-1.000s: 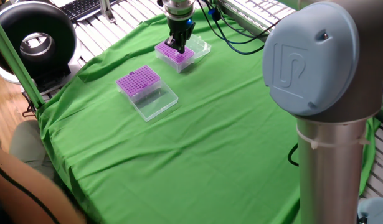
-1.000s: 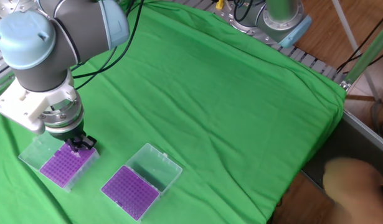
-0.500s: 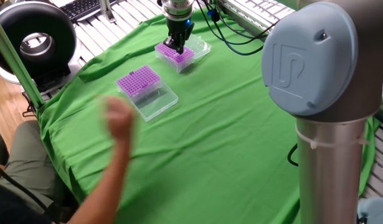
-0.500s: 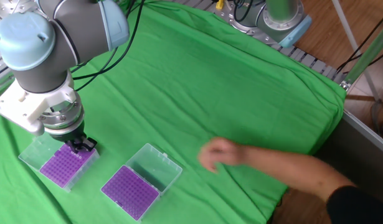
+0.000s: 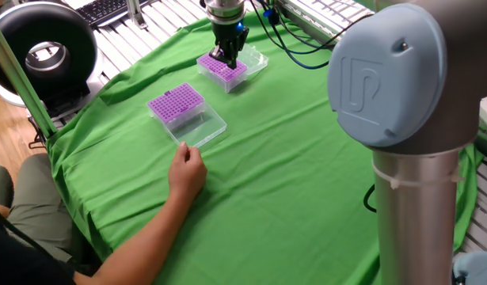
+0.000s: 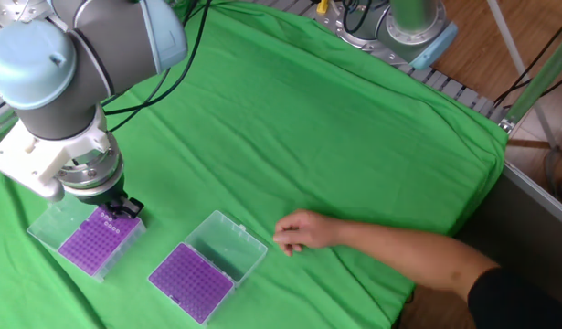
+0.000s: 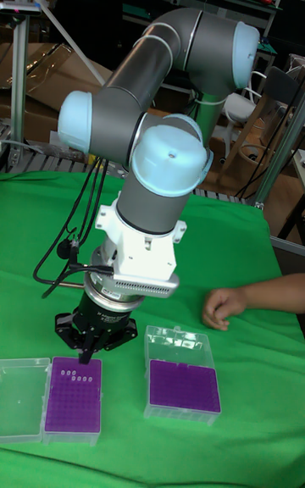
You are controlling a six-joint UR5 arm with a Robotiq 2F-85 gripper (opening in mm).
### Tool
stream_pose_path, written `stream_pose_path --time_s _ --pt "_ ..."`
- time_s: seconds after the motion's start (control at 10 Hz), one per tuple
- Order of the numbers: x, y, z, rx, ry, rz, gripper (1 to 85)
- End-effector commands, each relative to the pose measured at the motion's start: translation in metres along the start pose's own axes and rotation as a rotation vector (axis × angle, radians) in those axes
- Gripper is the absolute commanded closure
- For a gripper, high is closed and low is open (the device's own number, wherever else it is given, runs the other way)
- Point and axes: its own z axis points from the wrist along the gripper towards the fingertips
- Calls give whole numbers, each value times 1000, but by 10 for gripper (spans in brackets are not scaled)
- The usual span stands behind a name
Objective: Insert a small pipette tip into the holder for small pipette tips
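Two purple tip boxes (image 7: 73, 394) (image 7: 183, 385), one pincer (image 7: 85, 359), perhaps shut.

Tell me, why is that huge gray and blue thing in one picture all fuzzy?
In one fixed view the robot arm joint sits right by the camera, so it looms large and soft-edged, while the purple tip racks behind stay crisp. In the tall fixed view the end effector and hand look sharp, and the background room is dim.
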Motion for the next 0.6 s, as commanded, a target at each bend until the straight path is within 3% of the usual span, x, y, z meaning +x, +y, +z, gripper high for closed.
stream_pose_path --time_s 0.0,0.3,0.5 --pt "2 8 -18 -14 23 33 847" --pt "-5 34 -53 -67 -1 160 847" --pt "-3 30 -72 -16 17 183 847"
